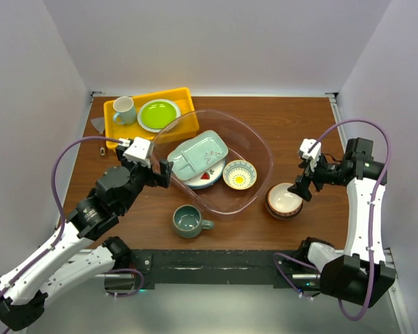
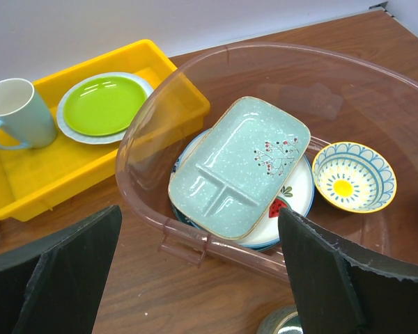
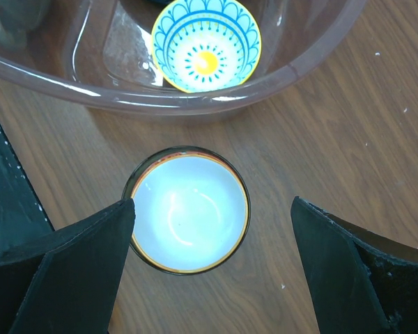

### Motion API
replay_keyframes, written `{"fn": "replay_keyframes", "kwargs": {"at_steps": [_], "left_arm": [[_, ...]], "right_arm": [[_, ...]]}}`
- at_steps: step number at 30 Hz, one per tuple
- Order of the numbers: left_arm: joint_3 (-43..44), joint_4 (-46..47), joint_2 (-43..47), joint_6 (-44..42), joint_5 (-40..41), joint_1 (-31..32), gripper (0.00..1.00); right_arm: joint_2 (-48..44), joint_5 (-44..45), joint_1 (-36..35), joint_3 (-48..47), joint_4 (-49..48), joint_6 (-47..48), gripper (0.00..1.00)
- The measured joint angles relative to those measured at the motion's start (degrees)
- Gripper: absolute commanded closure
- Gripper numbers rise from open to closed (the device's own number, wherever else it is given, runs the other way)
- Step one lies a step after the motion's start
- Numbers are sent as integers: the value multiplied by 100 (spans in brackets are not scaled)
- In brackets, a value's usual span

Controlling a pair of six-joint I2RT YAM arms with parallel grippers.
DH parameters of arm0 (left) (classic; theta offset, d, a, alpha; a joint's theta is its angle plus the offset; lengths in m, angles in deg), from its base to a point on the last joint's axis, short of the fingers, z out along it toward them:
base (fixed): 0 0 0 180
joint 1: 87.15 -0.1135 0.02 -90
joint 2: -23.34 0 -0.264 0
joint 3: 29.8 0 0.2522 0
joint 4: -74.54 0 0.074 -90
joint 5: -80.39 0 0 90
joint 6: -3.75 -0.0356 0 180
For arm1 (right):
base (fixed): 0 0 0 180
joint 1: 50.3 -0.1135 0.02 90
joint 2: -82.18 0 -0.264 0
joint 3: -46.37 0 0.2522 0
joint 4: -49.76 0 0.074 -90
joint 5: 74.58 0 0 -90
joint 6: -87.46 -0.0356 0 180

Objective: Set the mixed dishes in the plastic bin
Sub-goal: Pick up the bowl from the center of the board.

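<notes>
Right jaws wide, bowl (image 3: 189, 210) beside bin rim (image 3: 111, 94)

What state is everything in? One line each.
plastic bin: upright
divided tray: in bin, atop plate
plate: in bin
yellow-inside bowl: in bin, upright
reddish-brown bowl: on table, upright, empty
grey-green mug: on table, upright
left gripper: open
right gripper: open, above reddish-brown bowl
</notes>
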Motion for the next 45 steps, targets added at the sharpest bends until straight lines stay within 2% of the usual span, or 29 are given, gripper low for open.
{"fn": "replay_keyframes", "kwargs": {"at_steps": [17,27,38,45], "left_arm": [[-9,2,48,0,-4,-37,0],[-11,0,52,0,-26,-72,0],[-11,2,52,0,-55,-76,0],[-11,2,52,0,-94,-109,0]], "right_arm": [[-35,516,0,125,-175,-142,2],[-13,1145,-2,151,-564,-730,2],[468,1729,-122,448,-1137,-1696,21],[501,2658,-855,977,-1843,-2505,35]]}}
